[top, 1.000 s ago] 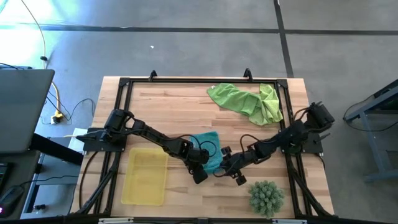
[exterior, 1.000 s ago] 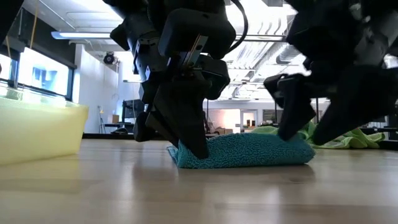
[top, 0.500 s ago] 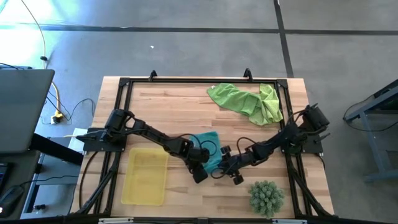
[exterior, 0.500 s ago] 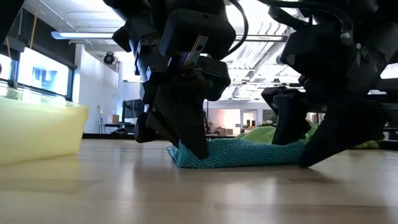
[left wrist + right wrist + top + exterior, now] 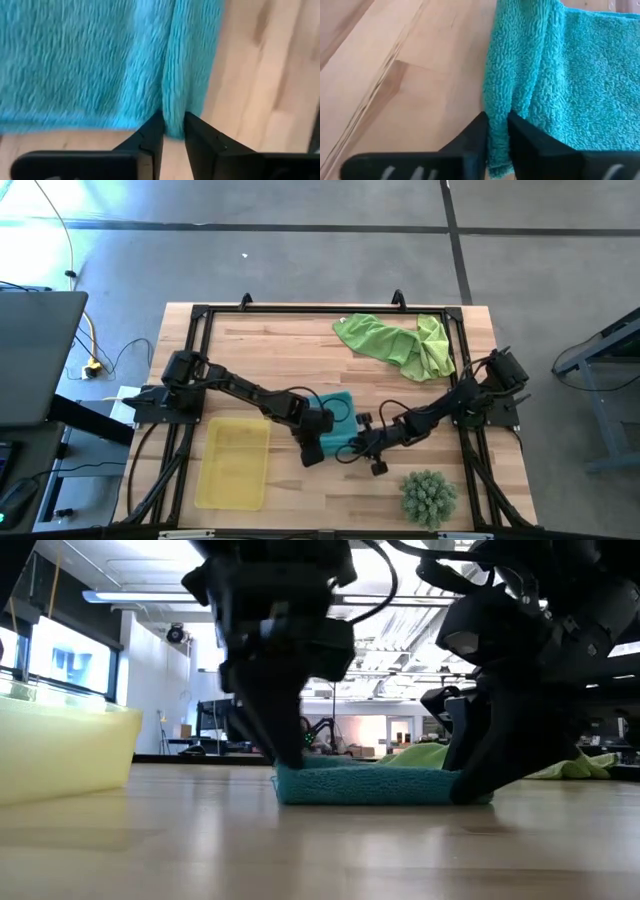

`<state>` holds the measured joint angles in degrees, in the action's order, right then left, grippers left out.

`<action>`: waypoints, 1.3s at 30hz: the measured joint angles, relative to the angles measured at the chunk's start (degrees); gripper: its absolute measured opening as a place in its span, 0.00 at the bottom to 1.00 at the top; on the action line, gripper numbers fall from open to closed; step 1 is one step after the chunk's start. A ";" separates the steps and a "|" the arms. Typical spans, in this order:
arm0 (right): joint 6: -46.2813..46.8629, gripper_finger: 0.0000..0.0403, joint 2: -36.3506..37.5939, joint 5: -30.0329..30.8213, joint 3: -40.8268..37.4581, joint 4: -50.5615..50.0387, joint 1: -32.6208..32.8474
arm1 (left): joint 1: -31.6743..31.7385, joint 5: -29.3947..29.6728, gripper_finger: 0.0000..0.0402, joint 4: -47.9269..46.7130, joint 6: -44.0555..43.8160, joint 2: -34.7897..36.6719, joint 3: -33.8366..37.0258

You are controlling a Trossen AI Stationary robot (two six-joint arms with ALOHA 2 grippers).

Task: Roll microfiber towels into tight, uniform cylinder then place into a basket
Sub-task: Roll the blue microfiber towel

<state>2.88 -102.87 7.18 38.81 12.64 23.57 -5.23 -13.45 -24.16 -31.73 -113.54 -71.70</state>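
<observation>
We see a grey concrete floor point(image 5: 300, 260) crossed by dark seams around the wooden table point(image 5: 270, 350). Beyond it, bright windows point(image 5: 55, 660) line one white wall, and strip lights point(image 5: 140, 597) hang from an open ceiling.

Teal towel point(image 5: 337, 423) partly hidden beneath both arms.

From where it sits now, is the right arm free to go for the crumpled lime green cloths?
Probably not yet: the right end effector is pinched on the teal terry towel's edge. Once released, bare wooden tabletop lies between it and the lime green cloths.
</observation>
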 joint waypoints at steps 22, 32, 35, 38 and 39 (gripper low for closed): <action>16.18 0.07 0.09 -4.29 -0.11 0.07 -2.98 | -10.00 14.87 0.28 1.15 4.57 7.12 -1.14; 26.42 0.06 0.06 -16.79 -0.16 0.79 -7.92 | -13.70 32.52 0.28 2.55 14.57 6.91 -1.14; 28.71 0.04 -0.15 -22.66 -0.24 1.29 -9.75 | -13.75 32.72 0.28 2.57 16.53 6.91 -1.14; 31.08 0.01 -0.26 -29.83 -0.40 1.59 -11.39 | -13.73 32.70 0.28 2.57 16.94 6.91 -1.14; 31.47 0.01 -0.26 -31.43 -0.38 1.65 -11.90 | -13.73 32.55 0.28 2.57 16.94 6.91 -1.14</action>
<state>34.36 -103.13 -24.25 38.42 14.29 11.67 -18.96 19.10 -21.58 -14.79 -106.63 -72.84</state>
